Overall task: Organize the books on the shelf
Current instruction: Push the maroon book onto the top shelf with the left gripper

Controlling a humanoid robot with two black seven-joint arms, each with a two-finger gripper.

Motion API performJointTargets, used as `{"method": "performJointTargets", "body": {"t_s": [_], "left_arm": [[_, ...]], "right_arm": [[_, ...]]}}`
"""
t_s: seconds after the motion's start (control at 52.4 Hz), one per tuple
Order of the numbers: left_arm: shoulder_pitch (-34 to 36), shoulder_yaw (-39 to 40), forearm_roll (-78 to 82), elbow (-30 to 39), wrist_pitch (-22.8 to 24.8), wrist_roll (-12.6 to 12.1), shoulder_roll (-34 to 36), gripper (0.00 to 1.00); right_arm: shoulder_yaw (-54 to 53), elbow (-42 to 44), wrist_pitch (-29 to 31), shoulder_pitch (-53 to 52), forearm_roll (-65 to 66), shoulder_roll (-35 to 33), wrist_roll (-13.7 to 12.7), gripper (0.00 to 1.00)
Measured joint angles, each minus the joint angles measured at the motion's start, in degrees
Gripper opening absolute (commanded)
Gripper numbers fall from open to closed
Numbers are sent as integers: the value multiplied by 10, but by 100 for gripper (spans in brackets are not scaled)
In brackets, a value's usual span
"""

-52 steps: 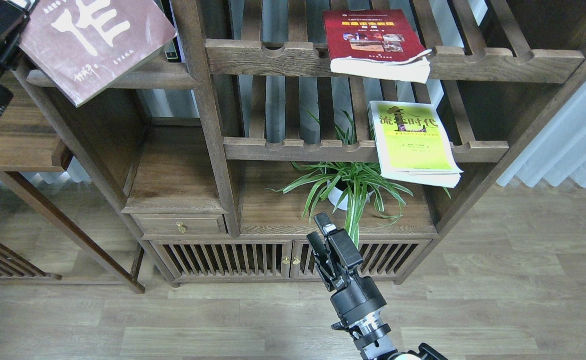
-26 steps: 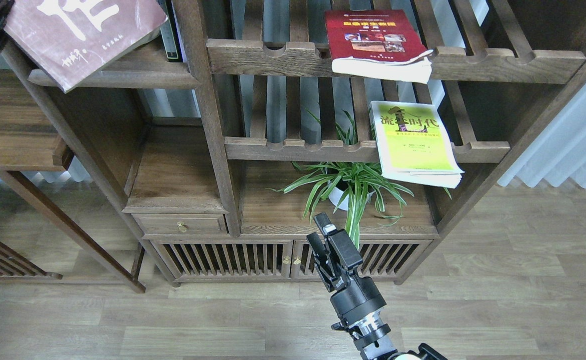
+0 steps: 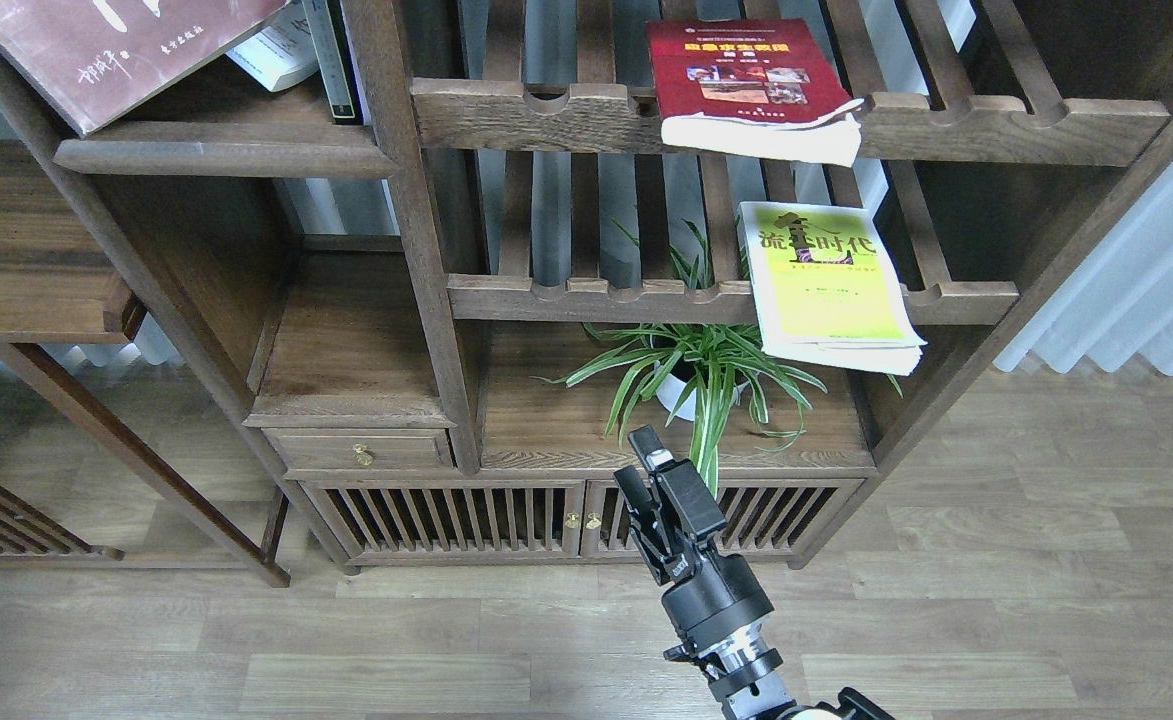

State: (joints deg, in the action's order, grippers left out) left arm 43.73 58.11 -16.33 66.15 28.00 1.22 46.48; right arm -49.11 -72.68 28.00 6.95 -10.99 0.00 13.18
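Three paperbacks wait: maroon book [image 3: 96, 50] tilts above the shelf [image 3: 226, 150], right tool [image 3: 643, 462] parted, empty, left unseen.

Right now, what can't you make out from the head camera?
- Left gripper: out of frame in the head view.
- Maroon book: top cut by the frame edge, so whatever holds it is unseen.
- Right gripper: dark, angled; finger gap unclear.
- Plant pot: mostly hidden by leaves.

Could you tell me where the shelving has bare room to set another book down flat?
Bare: the board above the drawer, and the shelf right of the red book. Crowded: around the plant, under the yellow-green book.
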Motion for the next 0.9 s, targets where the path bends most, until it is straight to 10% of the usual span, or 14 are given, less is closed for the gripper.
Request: {"method": "performJointTargets", "body": {"t_s": [0.897], "left_arm": [[54,26,80,-34,0,5,-72,2]], "right_arm": [[3,0,0,2,2,0,0,87]]}}
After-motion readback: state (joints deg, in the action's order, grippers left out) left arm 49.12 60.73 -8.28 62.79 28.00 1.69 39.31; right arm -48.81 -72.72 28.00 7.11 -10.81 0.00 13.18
